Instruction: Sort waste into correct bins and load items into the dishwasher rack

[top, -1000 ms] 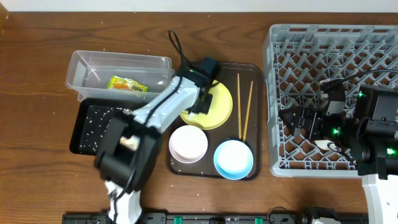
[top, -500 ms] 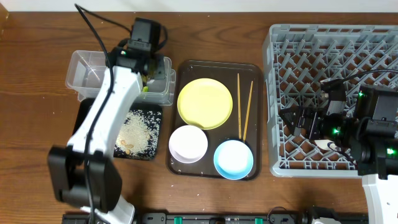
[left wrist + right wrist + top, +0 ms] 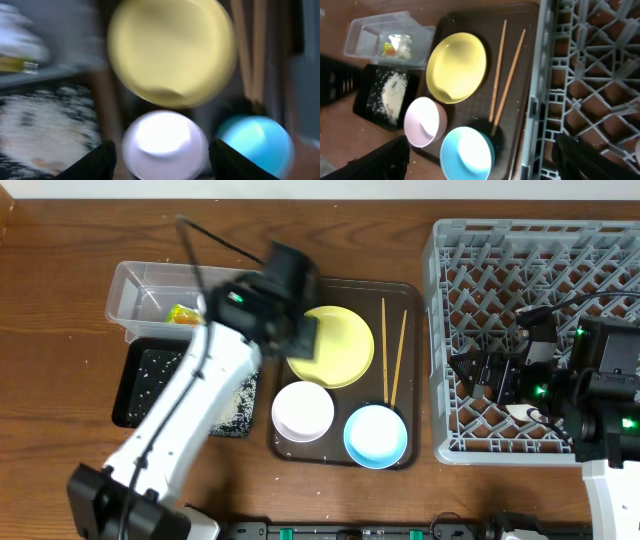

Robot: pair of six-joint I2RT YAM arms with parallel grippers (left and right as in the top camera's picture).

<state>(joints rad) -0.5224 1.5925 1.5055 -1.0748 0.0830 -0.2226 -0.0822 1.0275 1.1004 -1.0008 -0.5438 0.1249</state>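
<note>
From above, a clear plastic rectangular tub (image 3: 130, 280) stands on the wooden bench (image 3: 60, 260) with a green-and-orange snack wrapper (image 3: 180, 314) inside it. Just beside the tub, on the robot's side, a shallow black rectangular tray (image 3: 128, 390) carries loose white rice grains (image 3: 236, 398). To the right, a dark brown serving tray (image 3: 400, 290) bears a round pale-yellow plate (image 3: 345, 350), a small white bowl (image 3: 302, 410), a small light-blue bowl (image 3: 375, 435) and two thin wooden chopsticks (image 3: 385, 350) lying side by side along its right part. A large square grey plastic dishwasher rack (image 3: 480, 240) stands at the far right, with the right arm (image 3: 590, 380) over it. The left arm (image 3: 190, 400), blurred, stretches across the black tray, its head over the tub's right end and the plate's left edge.

The left wrist view is blurred. The left fingers (image 3: 95, 162) stand apart with nothing between them, above the white bowl. The plate lies beyond and the rice to the left.

In the right wrist view, the right fingers (image 3: 375, 160) are spread wide, gripping nothing. A crumpled white tissue (image 3: 404, 45) lies beside the wrapper in the tub.
</note>
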